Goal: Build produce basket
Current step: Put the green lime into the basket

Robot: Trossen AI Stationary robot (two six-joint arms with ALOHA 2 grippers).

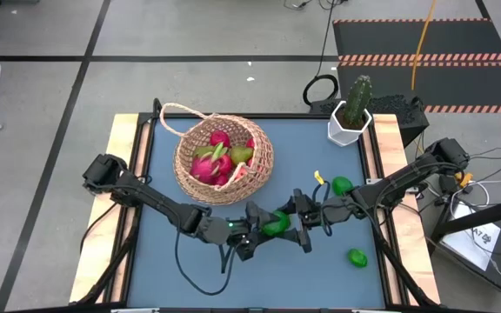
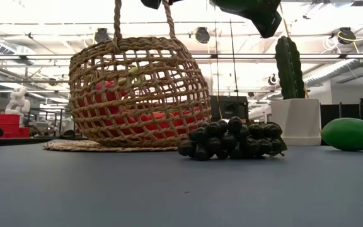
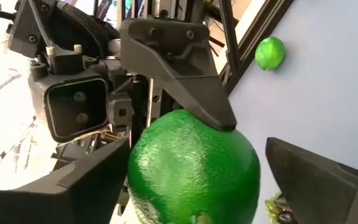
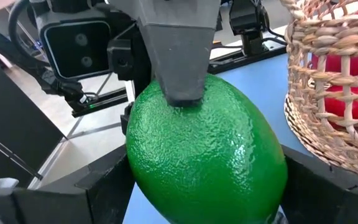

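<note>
Lime (image 1: 276, 224) held mid-air between both grippers, at 5 o'clock from the basket (image 1: 224, 159). Right gripper (image 1: 287, 223) fingers clamp it; left gripper (image 1: 263, 231) fingers stand spread alongside, contact unclear. Lime's underside cut off in both wrist views.

The basket (image 1: 224, 156) is coarse open-weave wicker, tan and rough. The lime (image 4: 207, 149) between both pincers is glossy plastic with a fine pebbled skin. The pincer fingers (image 3: 179, 56) look like matt dark plastic. The grapes (image 2: 232, 140) are smooth, shiny black beads. The worktop (image 1: 163, 261) is matt blue, edged in pale bare wood. The pot (image 1: 348, 126) at 1 o'clock is smooth white.
</note>
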